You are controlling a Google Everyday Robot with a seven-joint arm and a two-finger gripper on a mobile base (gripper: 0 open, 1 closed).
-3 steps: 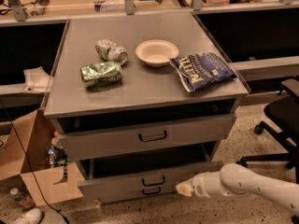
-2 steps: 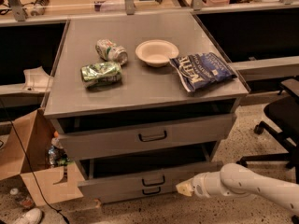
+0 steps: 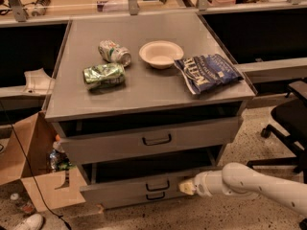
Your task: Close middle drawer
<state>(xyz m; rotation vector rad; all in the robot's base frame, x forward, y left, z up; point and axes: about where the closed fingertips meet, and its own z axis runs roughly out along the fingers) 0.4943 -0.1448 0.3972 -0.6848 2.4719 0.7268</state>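
The middle drawer is a low grey front with a small dark loop handle. It stands pulled out from the cabinet, with a dark gap above it. My gripper, on a white arm coming in from the right, is at the right part of this drawer's front, touching it or just short of it. Above it, the taller-fronted top drawer stands slightly out. The lowest drawer front shows just beneath the middle one.
On the cabinet top lie two crushed cans, a white bowl and a blue chip bag. An open cardboard box stands at the left. A black office chair stands at the right.
My gripper has edged slightly left along the middle drawer's front. The drawers look unmoved.
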